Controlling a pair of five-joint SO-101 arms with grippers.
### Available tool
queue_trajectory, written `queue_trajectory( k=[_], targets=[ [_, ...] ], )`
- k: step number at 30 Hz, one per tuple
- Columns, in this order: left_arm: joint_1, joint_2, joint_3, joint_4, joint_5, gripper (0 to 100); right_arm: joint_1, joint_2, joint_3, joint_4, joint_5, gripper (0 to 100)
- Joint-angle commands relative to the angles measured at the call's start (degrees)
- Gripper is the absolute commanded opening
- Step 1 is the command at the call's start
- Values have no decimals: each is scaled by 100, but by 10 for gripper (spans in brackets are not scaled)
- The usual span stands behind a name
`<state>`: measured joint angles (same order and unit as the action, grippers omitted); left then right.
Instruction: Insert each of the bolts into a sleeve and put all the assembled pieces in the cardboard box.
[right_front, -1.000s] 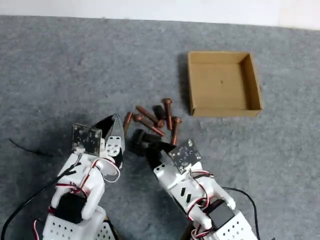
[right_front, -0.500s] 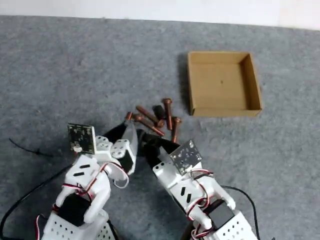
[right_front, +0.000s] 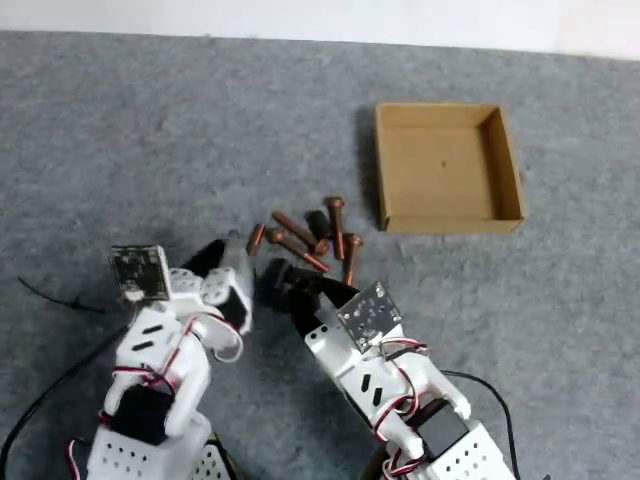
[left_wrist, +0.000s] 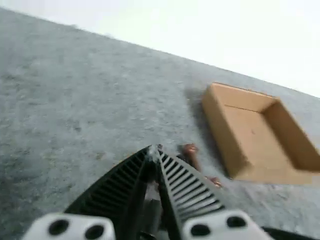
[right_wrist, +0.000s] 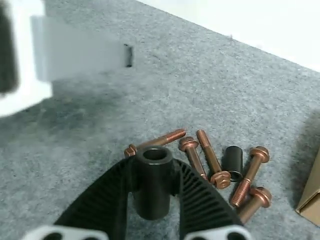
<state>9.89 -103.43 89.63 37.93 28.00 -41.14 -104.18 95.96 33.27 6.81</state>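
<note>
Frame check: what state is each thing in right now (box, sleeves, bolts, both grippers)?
left gripper: fingers shut.
right gripper: shut on the held sleeve.
held sleeve: upright, no bolt inside.
second sleeve: loose among the bolts.
bolts: lying loose on the table, none in a sleeve.
cardboard box: open-topped, empty.

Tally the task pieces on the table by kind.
Bolts: 5
Sleeves: 2, one held in the right claw
Cardboard box: 1
Total: 8
</note>
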Motion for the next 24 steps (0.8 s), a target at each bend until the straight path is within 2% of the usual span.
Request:
queue_trajectory(
  k=[1, 5, 10, 13, 18, 24],
  targets=[
    [-145, 66, 145, -440, -88, 5, 444, -127, 655, -119, 70, 4],
    [-145, 75, 171, -484, -220, 5, 919, -127, 655, -119, 53, 4],
    [-145, 110, 40, -466, -229, 7, 963, -127, 681, -145, 53, 4],
    [-145, 602, -233, -387, -352, 6, 963, -127, 690, -145, 53, 4],
    [-136, 2580, -1209, -396, -404, 7, 980, -127, 690, -136, 53, 4],
    [-136, 5587, -2879, -360, -422, 8, 980, -127, 690, -127, 62, 4]
  ],
)
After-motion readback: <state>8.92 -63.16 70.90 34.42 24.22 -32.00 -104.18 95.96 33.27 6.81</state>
